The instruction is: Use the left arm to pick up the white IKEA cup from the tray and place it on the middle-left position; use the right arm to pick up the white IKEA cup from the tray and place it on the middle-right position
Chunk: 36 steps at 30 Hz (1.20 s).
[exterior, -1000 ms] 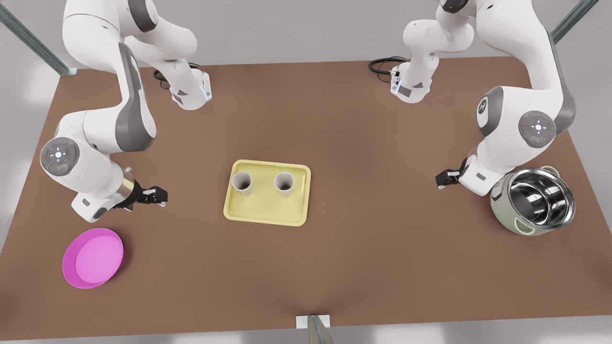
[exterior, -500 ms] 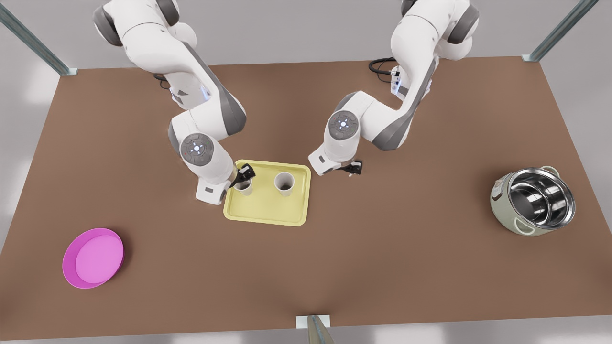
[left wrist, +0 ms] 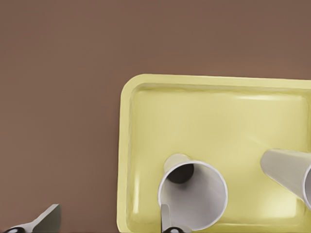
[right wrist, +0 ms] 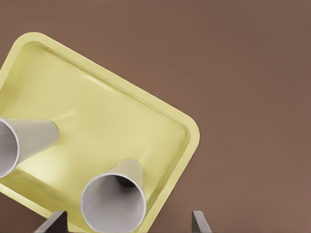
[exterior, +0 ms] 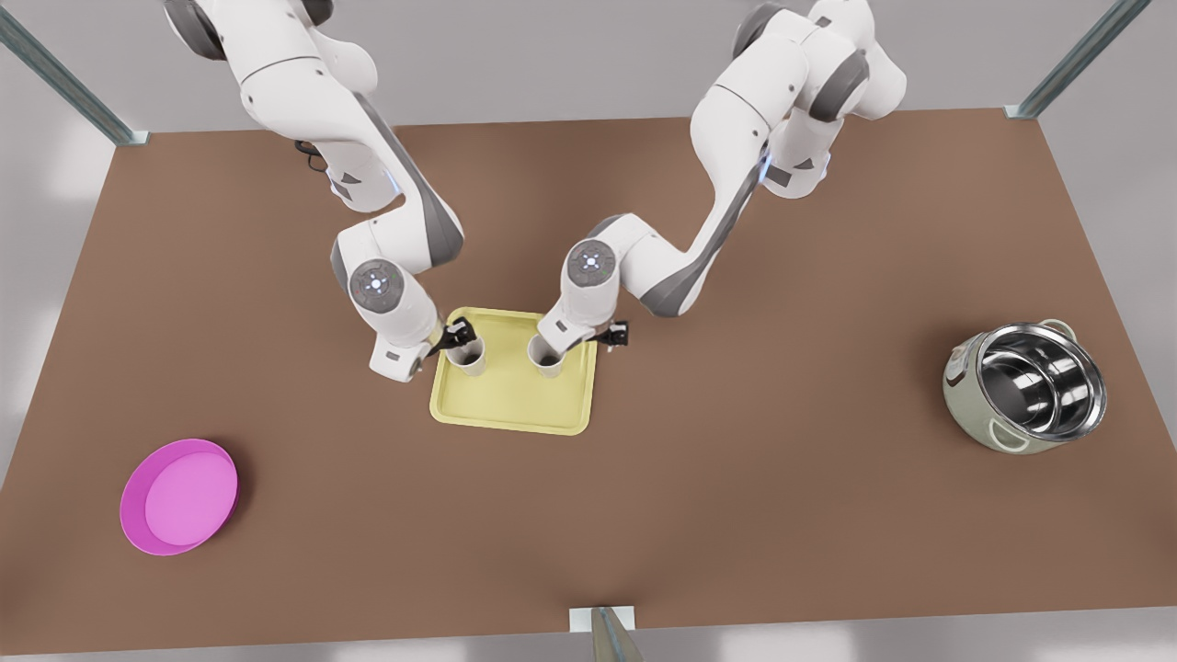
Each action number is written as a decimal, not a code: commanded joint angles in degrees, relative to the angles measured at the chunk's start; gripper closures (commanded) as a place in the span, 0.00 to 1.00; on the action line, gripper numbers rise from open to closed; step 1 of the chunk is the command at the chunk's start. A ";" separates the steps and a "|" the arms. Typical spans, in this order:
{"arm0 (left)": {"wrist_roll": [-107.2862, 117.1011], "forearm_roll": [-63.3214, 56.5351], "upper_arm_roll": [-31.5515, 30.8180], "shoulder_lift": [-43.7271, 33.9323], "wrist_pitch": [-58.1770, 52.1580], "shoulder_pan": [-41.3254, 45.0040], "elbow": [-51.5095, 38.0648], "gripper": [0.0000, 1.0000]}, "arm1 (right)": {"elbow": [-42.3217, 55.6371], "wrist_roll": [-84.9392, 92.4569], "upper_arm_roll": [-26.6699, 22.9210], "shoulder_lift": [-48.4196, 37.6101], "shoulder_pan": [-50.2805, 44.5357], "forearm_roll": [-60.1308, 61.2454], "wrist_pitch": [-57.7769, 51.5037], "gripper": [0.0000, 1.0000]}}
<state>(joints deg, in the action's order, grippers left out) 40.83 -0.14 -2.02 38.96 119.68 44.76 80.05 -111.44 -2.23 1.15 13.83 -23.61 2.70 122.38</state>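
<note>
Two white cups stand upright on the pale-yellow tray (exterior: 511, 405) at mid-surface: one (exterior: 468, 357) toward the front view's left, the other (exterior: 548, 359) toward its right. The left gripper (exterior: 457, 333) hangs at the first cup's rim, fingers (left wrist: 166, 219) apart, one dipping inside the mouth and one outside, apparently set for a rim pinch. The right gripper (exterior: 614, 335) hovers beside the second cup, fingers (right wrist: 199, 222) apart and astride it. Neither cup is lifted. A magenta plate (exterior: 179, 496) and a steel pot (exterior: 1027, 386) sit well apart.
</note>
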 commanded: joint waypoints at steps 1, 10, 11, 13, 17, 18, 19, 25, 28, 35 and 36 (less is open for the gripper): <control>14.28 -0.39 0.00 0.77 4.15 0.33 0.02 0.00 | -0.09 2.22 -0.18 0.85 1.81 0.37 4.80 0.03; 14.98 -1.62 0.00 4.64 9.07 1.73 0.02 0.00 | -1.24 3.99 1.31 3.31 2.78 0.55 6.29 0.04; 15.24 -1.62 0.00 4.72 10.04 1.73 0.11 0.00 | -1.76 3.99 1.40 3.31 2.78 0.55 6.29 0.04; 15.51 -1.71 0.09 5.69 11.45 1.73 0.02 0.00 | -2.47 3.99 1.57 2.96 2.78 0.55 6.12 0.04; 15.60 -1.80 0.09 7.01 13.29 1.73 -0.24 0.00 | -4.57 4.95 1.66 2.96 2.78 0.55 5.94 0.04; 16.30 -1.80 0.09 7.10 13.91 1.73 -0.33 0.00 | -5.02 5.04 1.66 2.96 2.78 0.55 5.94 0.04; 16.56 -1.80 0.09 7.10 14.00 1.73 -0.59 0.00 | -5.19 5.04 2.01 3.31 2.78 0.55 5.94 0.04; 17.44 -1.89 0.09 7.89 14.00 1.82 -2.00 0.25 | -5.98 5.22 3.68 6.39 2.78 0.55 6.20 0.04; 17.44 -1.80 0.09 8.06 14.00 1.73 -2.00 0.48 | -5.98 5.22 3.68 7.62 2.78 0.55 6.91 0.05; 18.50 -1.80 0.09 8.15 13.38 2.26 -2.88 0.68 | -5.89 5.30 4.21 9.02 2.78 0.46 7.08 0.26; 18.41 -1.80 0.09 8.15 13.12 2.35 -2.88 0.73 | -5.89 5.30 4.21 9.02 2.78 0.55 6.91 0.35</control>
<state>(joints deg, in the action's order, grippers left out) 55.65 -1.94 -1.93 47.21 133.22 47.06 77.21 -117.34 1.84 5.32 22.85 -20.84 3.14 129.22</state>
